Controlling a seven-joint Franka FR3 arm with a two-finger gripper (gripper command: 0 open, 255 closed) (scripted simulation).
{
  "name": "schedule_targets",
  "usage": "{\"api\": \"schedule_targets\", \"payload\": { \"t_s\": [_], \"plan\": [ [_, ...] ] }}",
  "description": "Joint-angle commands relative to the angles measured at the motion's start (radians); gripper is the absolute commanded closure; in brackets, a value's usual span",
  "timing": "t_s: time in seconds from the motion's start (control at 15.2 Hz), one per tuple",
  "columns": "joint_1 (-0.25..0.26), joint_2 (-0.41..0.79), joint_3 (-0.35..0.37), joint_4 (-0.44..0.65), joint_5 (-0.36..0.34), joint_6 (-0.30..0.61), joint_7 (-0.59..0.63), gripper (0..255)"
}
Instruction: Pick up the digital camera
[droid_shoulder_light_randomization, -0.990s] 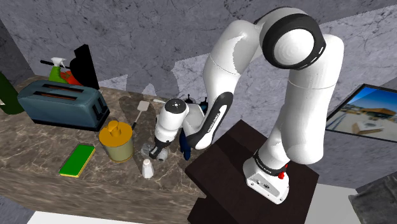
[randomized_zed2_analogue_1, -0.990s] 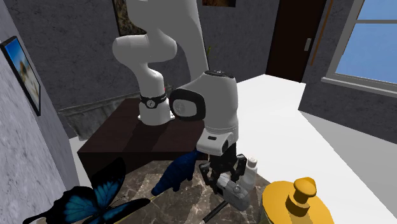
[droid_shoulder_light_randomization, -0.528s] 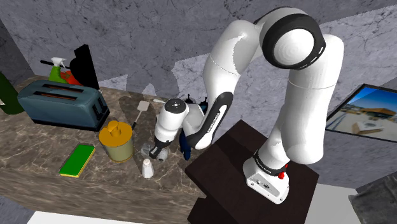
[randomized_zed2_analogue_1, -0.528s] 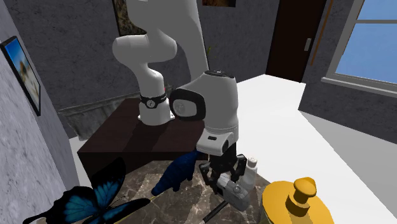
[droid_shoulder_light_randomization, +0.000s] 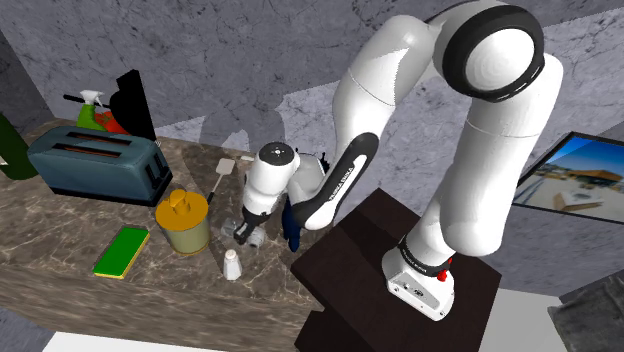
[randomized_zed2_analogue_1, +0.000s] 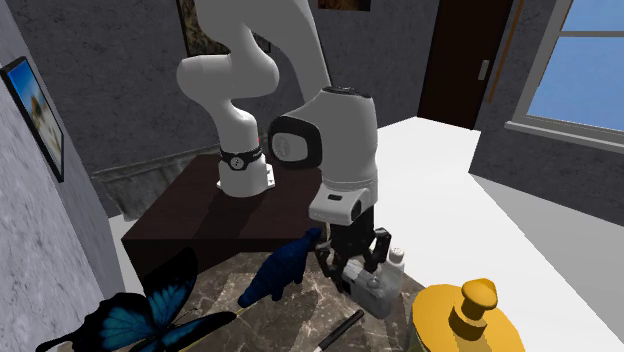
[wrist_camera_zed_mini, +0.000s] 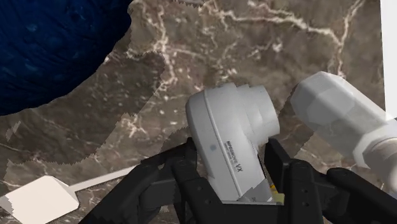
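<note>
**Grip.** The jaws are closed part-way onto the digital camera (wrist_camera_zed_mini: 232, 146). One black finger (wrist_camera_zed_mini: 181, 168) bears on its flat back. The other sits against the lens side.

**Location.** In the shoulder view the digital camera (droid_shoulder_light_randomization: 243, 231) hangs under the wrist above the marbled desk (droid_shoulder_light_randomization: 60, 225), between the yellow jar (droid_shoulder_light_randomization: 184, 222) and the blue figure (droid_shoulder_light_randomization: 290, 228). The second exterior view suggests the digital camera (randomized_zed2_analogue_1: 375, 293) is just clear of the surface, though contact cannot be ruled out from that angle.

**Governing relation.** The camera lies directly between the fingers. Its long axis runs outward from the palm, slightly tilted, and the lens barrel projects sideways. In my judgement the next move is a straight lift, and the main risk is the body pivoting about the pinch.

**Neighbours.** A white bottle (wrist_camera_zed_mini: 337, 121) stands just beside the camera on the lens side. A spatula (wrist_camera_zed_mini: 38, 196) lies apart on the other side.

**Markings.** There is small dark lettering along the camera's edge. The last characters may read "VX", and the rest is illegible.
</note>
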Motion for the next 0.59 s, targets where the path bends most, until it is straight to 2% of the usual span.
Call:
{"api": "schedule_targets", "payload": {
  "t_s": [0.0,0.4,0.53],
  "plan": [
    [-0.036,-0.033,0.045,-0.008,0.045,-0.027,-0.038,255],
    [-0.114,-0.129,0.152,-0.027,0.194,-0.098,-0.155,255],
    [-0.114,-0.131,0.153,-0.028,0.198,-0.100,-0.158,255]
  ]
}}
